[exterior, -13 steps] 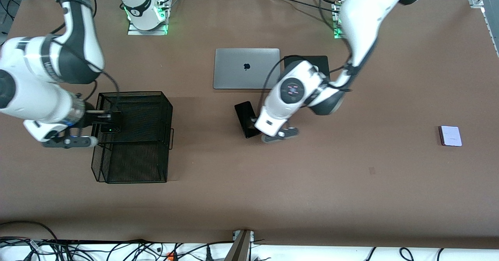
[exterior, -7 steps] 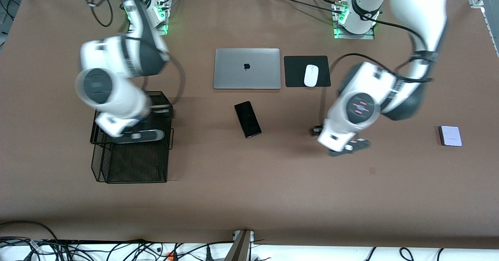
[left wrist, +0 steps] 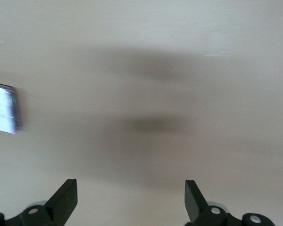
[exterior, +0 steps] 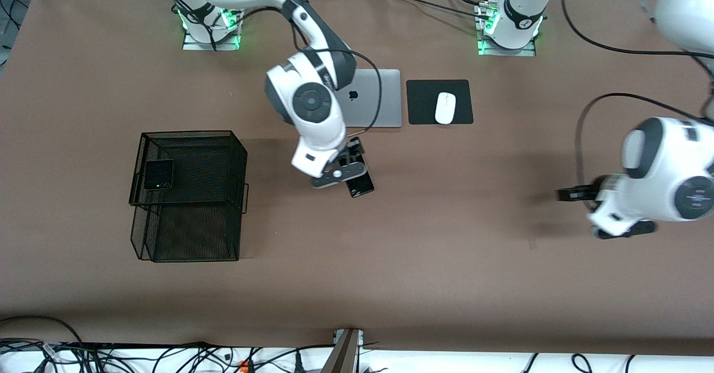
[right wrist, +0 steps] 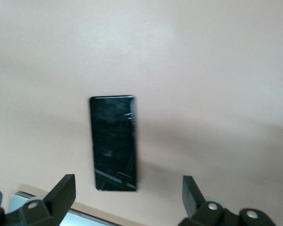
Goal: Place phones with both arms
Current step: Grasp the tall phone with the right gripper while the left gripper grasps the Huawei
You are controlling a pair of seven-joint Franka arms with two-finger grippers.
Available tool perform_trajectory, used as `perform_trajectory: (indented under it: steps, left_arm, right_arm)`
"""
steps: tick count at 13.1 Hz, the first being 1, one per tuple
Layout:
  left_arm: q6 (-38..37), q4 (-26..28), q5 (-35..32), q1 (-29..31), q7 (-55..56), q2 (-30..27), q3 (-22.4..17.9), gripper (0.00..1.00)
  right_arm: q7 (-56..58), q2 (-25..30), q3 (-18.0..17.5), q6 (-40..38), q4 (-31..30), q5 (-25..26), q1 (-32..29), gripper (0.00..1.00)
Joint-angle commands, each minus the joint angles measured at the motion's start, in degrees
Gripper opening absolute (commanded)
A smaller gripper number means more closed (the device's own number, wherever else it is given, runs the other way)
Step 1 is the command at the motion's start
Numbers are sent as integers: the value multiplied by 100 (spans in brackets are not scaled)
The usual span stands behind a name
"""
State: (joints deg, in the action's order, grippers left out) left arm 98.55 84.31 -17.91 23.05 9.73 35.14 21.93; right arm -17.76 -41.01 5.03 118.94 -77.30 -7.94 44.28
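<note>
1. The right gripper (exterior: 350,153) hangs wide open and empty over the long black phone (exterior: 360,185), which lies flat on the table (exterior: 446,261).
2. The left gripper (exterior: 574,194) is wide open too, holding nothing; the pale phone (left wrist: 2,107) lies near it.
3. The black flip phone (exterior: 158,174) sits in the wire basket (exterior: 189,194).

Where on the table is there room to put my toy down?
The widest bare patch of table is the strip nearest the front camera, below the black mesh basket and the long black phone. It is crowded around the laptop, mouse pad and right gripper, and at the left gripper.
</note>
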Motion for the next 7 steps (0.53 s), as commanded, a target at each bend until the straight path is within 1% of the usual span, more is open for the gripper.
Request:
perform_trajectory:
  steps: [1, 2, 4, 5, 7]
  left_arm:
    - [339, 50, -562, 479, -847, 54, 119, 100]
    - [689, 59, -721, 751, -1145, 176, 128, 100]
    - [1427, 59, -679, 1331, -2355, 414, 128, 100]
    - [1718, 68, -661, 1490, -2683, 519, 128, 100]
    - [2123, 76, -652, 1824, -2809, 765, 136, 100]
  right_arm:
    - [62, -433, -107, 356, 189, 38, 176, 100]
    - [62, -574, -107, 575, 181, 47, 229, 100]
    - [71, -706, -107, 953, -38, 65, 256, 100]
    - [80, -750, -107, 1095, -109, 73, 309, 100]
    - [141, -812, -90, 1166, -188, 152, 362, 100]
